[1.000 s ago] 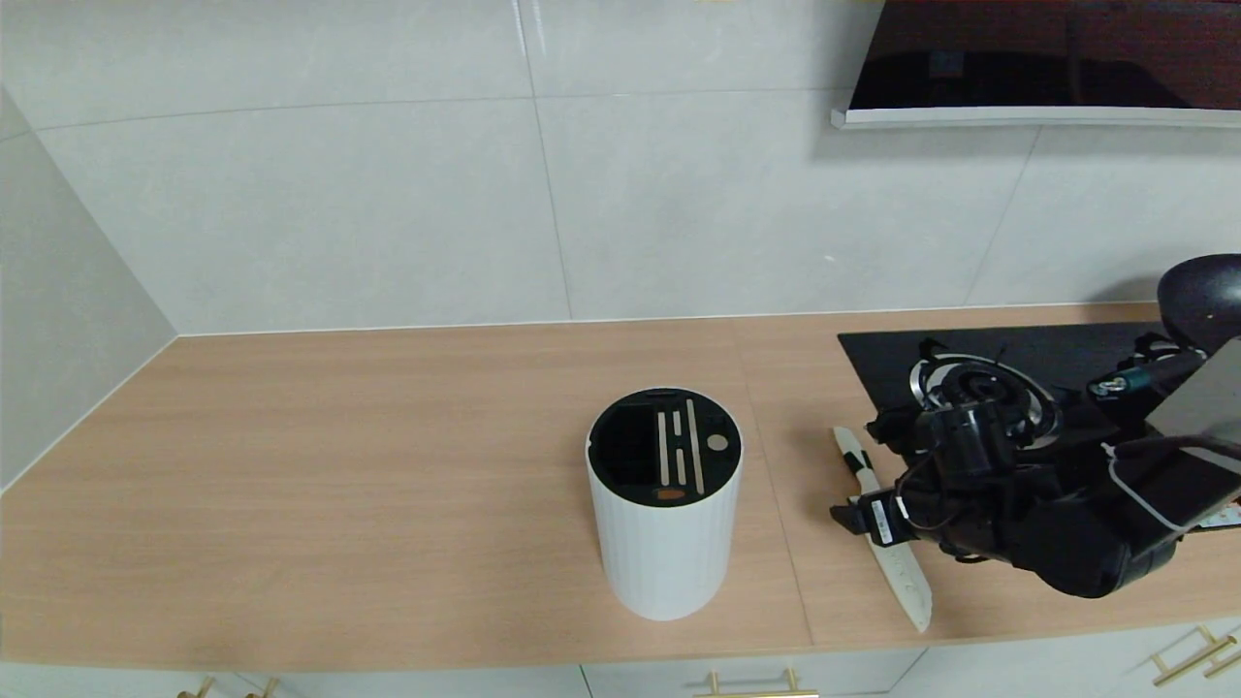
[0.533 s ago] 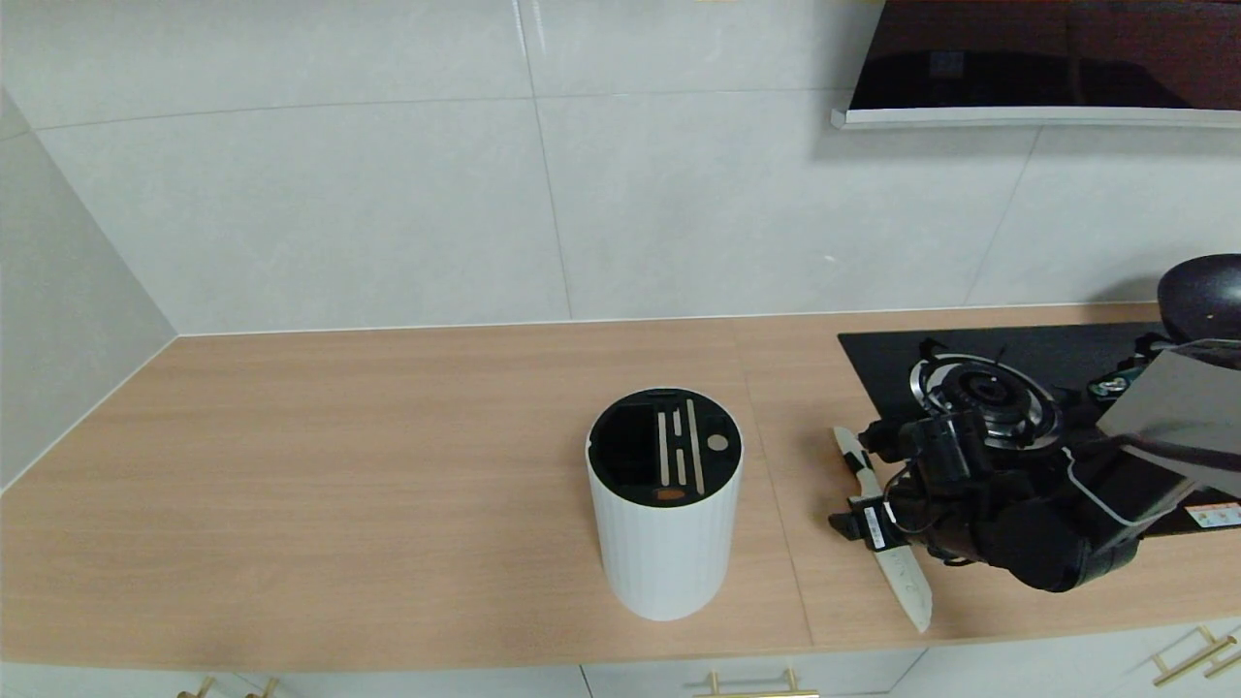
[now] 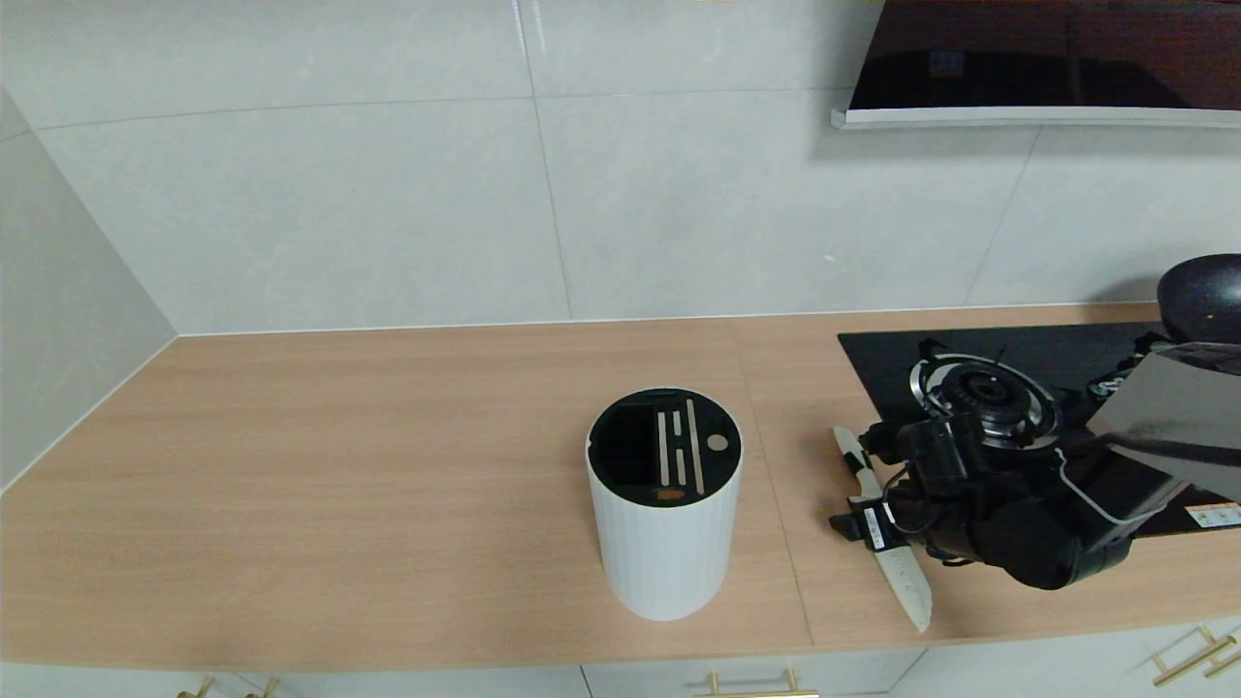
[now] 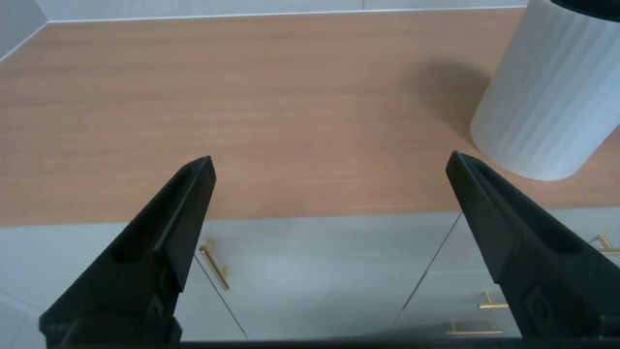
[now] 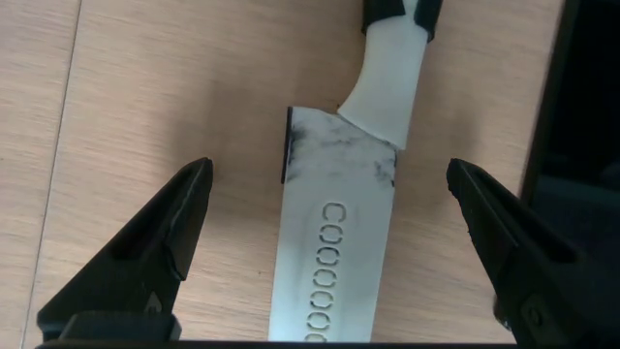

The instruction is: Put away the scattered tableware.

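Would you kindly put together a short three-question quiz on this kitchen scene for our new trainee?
1. True or false: the knife lies flat on the wooden counter, between the white holder and the stove.
2. The right gripper is: A) shut on the knife's handle; B) open over the knife, straddling the blade near the handle; C) inside the holder.
3. Short answer: which gripper hangs open at the counter's front edge, holding nothing?
Key: 1 true; 2 B; 3 the left gripper.
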Tool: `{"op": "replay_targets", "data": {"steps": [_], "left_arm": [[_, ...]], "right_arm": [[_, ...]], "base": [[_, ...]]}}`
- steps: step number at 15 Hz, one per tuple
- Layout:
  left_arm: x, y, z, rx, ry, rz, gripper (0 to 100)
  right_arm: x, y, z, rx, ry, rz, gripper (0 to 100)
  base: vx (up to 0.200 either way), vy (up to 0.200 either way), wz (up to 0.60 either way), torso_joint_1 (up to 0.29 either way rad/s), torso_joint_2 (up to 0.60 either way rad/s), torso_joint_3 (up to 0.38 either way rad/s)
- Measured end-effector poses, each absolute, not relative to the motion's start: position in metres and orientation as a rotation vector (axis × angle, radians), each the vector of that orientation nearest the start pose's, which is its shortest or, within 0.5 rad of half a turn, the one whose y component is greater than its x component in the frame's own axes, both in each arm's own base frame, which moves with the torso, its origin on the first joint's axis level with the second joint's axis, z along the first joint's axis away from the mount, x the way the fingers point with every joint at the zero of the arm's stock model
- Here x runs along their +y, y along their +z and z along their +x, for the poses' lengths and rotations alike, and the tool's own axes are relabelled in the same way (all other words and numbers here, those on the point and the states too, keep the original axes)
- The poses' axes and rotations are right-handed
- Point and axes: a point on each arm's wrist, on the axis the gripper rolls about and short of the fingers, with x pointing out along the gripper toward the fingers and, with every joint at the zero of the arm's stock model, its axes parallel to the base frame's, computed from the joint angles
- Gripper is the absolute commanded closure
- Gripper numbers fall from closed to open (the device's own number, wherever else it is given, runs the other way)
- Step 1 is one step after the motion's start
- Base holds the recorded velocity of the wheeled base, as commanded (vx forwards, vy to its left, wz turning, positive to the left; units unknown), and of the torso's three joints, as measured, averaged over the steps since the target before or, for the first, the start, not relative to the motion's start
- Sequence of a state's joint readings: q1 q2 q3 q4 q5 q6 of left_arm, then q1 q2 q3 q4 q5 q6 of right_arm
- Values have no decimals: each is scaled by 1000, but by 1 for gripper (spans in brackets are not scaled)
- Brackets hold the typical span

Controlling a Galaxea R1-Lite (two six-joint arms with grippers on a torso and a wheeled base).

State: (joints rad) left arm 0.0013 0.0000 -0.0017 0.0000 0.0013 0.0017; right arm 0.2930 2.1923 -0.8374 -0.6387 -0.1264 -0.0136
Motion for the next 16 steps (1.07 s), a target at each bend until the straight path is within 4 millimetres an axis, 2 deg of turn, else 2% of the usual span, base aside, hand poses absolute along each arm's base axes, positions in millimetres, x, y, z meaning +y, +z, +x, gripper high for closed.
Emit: {"op": "replay_targets", "data": {"steps": [4,5,16], "left_arm": [[0,76,-23,-2,3,2,0],[0,76,-23,-2,3,2,0],[0,76,-23,-2,2,2,0]], "right_arm": [[101,19,350,706,162,-161,0],[101,18,350,707,162,-161,100],[101,12,352,722,160,-164,100]], "base": [[0,0,0,0,0,0],[0,0,0,0,0,0],[0,0,0,0,0,0]]}}
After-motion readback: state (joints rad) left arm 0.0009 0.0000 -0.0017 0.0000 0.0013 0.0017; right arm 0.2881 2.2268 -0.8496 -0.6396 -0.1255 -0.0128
